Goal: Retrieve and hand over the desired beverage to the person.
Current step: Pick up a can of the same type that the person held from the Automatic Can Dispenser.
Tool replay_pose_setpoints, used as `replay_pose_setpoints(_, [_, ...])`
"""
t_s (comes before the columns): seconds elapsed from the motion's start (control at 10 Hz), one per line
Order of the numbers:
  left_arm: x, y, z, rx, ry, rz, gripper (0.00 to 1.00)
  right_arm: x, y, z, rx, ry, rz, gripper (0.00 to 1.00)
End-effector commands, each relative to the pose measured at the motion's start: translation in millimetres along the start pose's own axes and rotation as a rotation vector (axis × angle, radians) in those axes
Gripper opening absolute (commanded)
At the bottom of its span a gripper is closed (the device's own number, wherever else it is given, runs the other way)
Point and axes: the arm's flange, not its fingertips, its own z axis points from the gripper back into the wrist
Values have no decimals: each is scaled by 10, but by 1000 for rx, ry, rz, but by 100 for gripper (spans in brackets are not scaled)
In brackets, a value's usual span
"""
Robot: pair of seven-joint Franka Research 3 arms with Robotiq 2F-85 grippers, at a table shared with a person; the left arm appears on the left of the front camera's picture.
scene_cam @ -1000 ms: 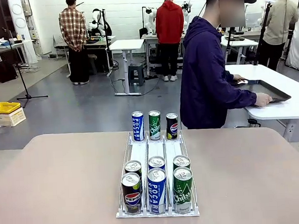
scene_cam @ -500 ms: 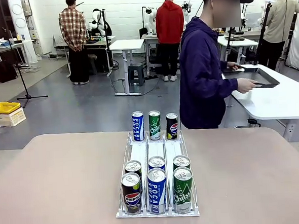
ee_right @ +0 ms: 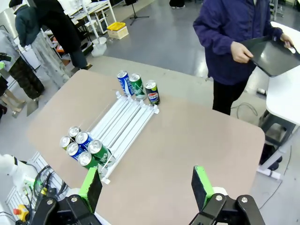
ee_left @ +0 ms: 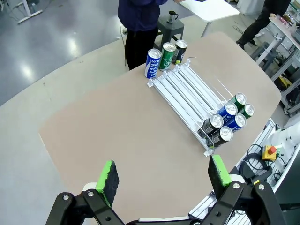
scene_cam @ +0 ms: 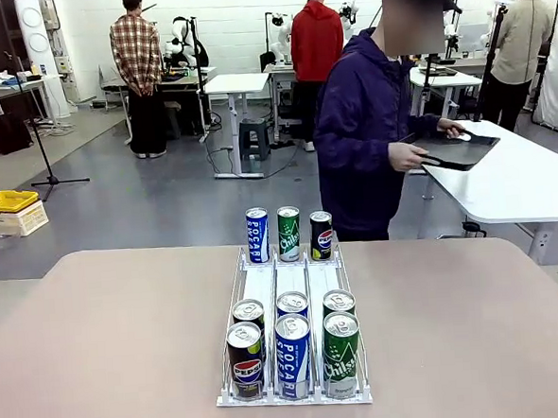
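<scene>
Three cans stand in a row at the far end of a white wire rack (scene_cam: 262,282) on the tan surface (scene_cam: 108,352). From the robot's left they are a blue can lettered POCARI SWEAT (scene_cam: 257,235), a green Chilsung can (scene_cam: 289,233) and a black Pepsi can (scene_cam: 321,235). At the rack's near end six more cans sit two deep, one pair to each of its three lanes. The front row reads Pepsi (scene_cam: 246,361), POCARI (scene_cam: 293,356) and Chilsung (scene_cam: 341,354). The three cans behind them (scene_cam: 291,304) show their silver tops and part of their sides in the front view. From the left wrist view each back can matches the colour of the one in front of it. The middle stretch of all three lanes holds nothing.

The person (scene_cam: 365,137), in a dark navy-purple jacket, stands just beyond the far edge of the surface, turned toward a neighbouring white table (scene_cam: 524,180). The person holds a dark tray (scene_cam: 455,149) in both hands, one hand (scene_cam: 407,156) gripping its near rim.

The left fingers (ee_left: 108,180) are spread wide above the surface, well apart from the rack, and hold nothing. The right fingers (ee_right: 201,185) are likewise spread wide, gripping nothing and touching nothing.
</scene>
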Motion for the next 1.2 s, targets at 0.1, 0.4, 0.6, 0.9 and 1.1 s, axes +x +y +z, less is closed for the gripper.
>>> replay_pose_setpoints(0.1, [5,11,15,-3,3,-15,100,8,0,-7,2,-3,2,100])
replay_pose_setpoints(0.4, [5,11,15,-3,3,-15,100,8,0,-7,2,-3,2,100])
replay_pose_setpoints(0.6, [5,11,15,-3,3,-15,100,8,0,-7,2,-3,2,100])
replay_pose_setpoints(0.9, [5,11,15,-3,3,-15,100,8,0,-7,2,-3,2,100])
replay_pose_setpoints(1.1, [5,11,15,-3,3,-15,100,8,0,-7,2,-3,2,100])
